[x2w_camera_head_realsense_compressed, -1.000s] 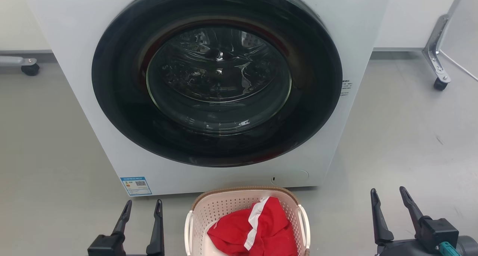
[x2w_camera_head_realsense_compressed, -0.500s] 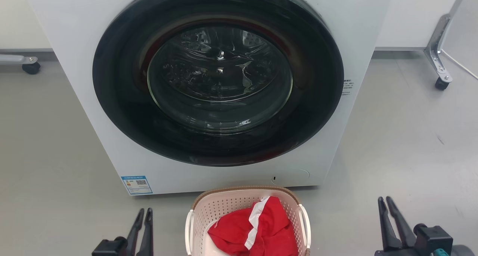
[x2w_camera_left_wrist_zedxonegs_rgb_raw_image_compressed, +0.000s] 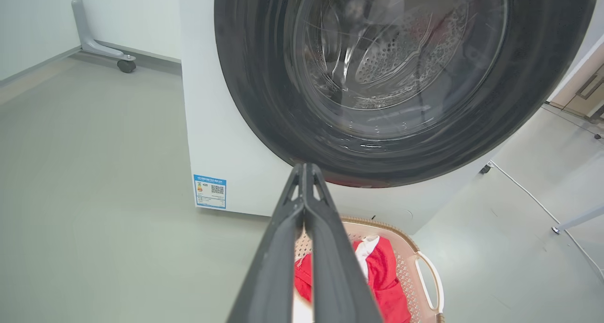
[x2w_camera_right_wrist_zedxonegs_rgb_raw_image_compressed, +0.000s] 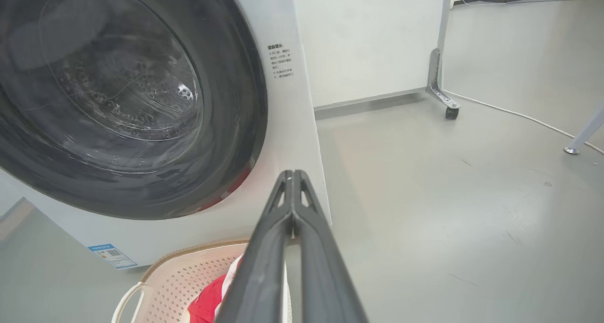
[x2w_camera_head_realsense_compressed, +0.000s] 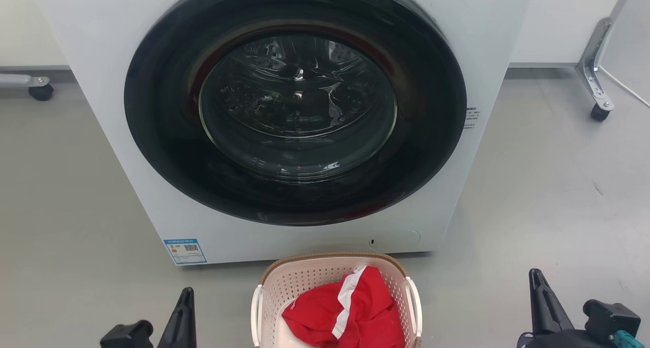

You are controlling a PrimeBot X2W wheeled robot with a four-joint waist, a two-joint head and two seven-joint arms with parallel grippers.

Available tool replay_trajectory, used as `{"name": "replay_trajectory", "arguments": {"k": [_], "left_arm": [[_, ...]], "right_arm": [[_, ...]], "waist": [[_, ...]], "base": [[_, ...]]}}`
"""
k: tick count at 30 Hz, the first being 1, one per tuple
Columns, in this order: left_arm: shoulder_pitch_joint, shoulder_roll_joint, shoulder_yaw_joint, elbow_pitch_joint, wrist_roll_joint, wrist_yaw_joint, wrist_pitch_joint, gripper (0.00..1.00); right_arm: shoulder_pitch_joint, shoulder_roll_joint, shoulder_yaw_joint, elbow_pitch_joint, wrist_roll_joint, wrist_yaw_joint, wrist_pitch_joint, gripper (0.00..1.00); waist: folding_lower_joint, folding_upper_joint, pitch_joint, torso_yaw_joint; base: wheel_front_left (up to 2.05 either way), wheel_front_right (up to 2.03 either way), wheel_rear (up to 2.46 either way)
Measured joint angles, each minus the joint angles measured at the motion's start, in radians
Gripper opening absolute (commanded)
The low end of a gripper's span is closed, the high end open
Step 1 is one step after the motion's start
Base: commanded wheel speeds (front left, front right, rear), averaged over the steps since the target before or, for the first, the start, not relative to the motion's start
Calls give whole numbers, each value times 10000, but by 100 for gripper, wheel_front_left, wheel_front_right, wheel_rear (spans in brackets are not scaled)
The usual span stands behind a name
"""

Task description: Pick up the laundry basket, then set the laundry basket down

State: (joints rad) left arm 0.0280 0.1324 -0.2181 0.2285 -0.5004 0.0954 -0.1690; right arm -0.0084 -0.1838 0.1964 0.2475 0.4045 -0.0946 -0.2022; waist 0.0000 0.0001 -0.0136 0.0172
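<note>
Basket (x2w_camera_head_realsense_compressed: 304, 285): where is it?
> On the floor (x2w_camera_head_realsense_compressed: 533, 195), directly in front of the washer (x2w_camera_head_realsense_compressed: 492, 33), centred under the door (x2w_camera_head_realsense_compressed: 294, 104). Far rim sits close to the washer base; can't tell if they touch. Near end is cut off by the bottom edge of the head view.

Contents?
> Red garment (x2w_camera_head_realsense_compressed: 355, 312) with white trim, bunched toward the right side.

State of the left gripper (x2w_camera_head_realsense_compressed: 188, 293)?
> Low, on the left of the basket, well apart from the left handle (x2w_camera_head_realsense_compressed: 255, 312). Jaws fully together, tips meeting, nothing between them. Left wrist view agrees: fingers (x2w_camera_left_wrist_zedxonegs_rgb_raw_image_compressed: 281, 257) pressed into one wedge, with no gap at the tip. The basket shows behind them, lower right in that view.

And the right gripper (x2w_camera_head_realsense_compressed: 534, 274)?
> Same. Low on the right, well apart from the right handle (x2w_camera_head_realsense_compressed: 417, 307), over bare floor. Jaws pressed flat against each other, gripping nothing. In the right wrist view the fingers (x2w_camera_right_wrist_zedxonegs_rgb_raw_image_compressed: 264, 276) meet at the tips; basket rim and garment show at lower left.

Any contact with the basket?
> None, either side. Both handles free.

Washer door?
> Closed. Blue sticker (x2w_camera_head_realsense_compressed: 185, 251) at the lower left of the front panel.
</note>
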Motion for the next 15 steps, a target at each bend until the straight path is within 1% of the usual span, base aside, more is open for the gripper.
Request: {"name": "replay_trajectory", "arguments": {"k": [1,3,15], "left_arm": [[-10,-19,96,25,-203,-82,69,0],[-27,-33,165,50,-546,-92,107,0],[-104,-123,583,155,-2038,-433,546,0]], "right_arm": [[-12,29,-71,6,374,67,90,0],[-13,67,-153,33,635,77,178,0],[-51,251,-629,125,2360,395,658,0]], "waist": [[0,0,3,-4],[0,0,6,-9],[0,0,26,-34]], "base": [[0,0,0],[0,0,0],[0,0,0]]}}
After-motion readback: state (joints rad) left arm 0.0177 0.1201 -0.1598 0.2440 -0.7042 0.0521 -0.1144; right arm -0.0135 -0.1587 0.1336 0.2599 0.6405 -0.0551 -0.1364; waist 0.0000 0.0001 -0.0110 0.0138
